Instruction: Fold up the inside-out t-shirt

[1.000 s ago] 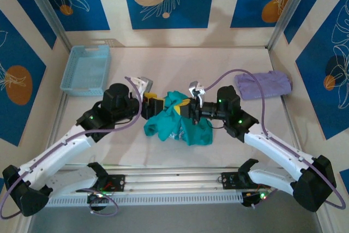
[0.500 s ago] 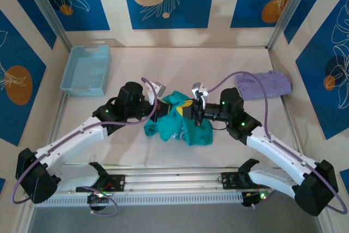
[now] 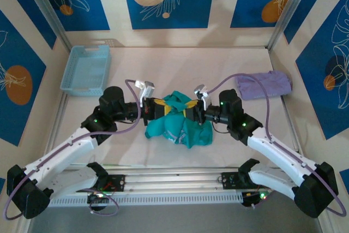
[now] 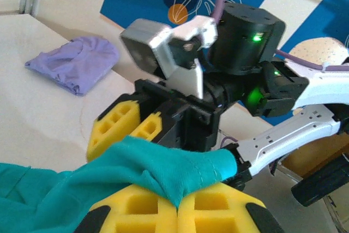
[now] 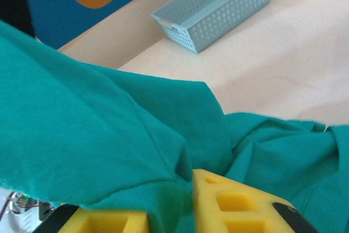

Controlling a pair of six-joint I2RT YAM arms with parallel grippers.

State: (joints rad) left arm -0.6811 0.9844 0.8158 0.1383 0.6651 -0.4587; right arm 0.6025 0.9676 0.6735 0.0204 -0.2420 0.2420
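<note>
My left gripper (image 4: 179, 208) is clenched: its two yellow pads (image 4: 218, 207) meet, and a fold of the teal t-shirt (image 4: 136, 170) is pinched in the seam between them, the hemmed edge sticking out just past my fingertips. Seen from above, the left gripper (image 3: 155, 106) and my right gripper (image 3: 191, 112) point at each other, close together, with a raised ridge of the t-shirt (image 3: 180, 126) strung between them and the rest of it bunched in a heap on the table (image 3: 180, 64) below and on the near side of both sets of fingers. From my left wrist, the right gripper (image 4: 130, 133) sits straight ahead just beyond my fingertips, its yellow fingers touching the cloth. On the right gripper (image 5: 170, 211) the two yellow fingers (image 5: 234, 203) stand a little apart, and teal cloth fills the gap and drapes over the left one; I cannot tell whether they are clamping that cloth or have let it go. Past my right fingertips the t-shirt (image 5: 98, 129) spreads in loose folds, and well beyond it lies a pale blue basket (image 5: 218, 12). Well off from my left fingers, up and to the left, lies a lavender garment (image 4: 73, 66).
</note>
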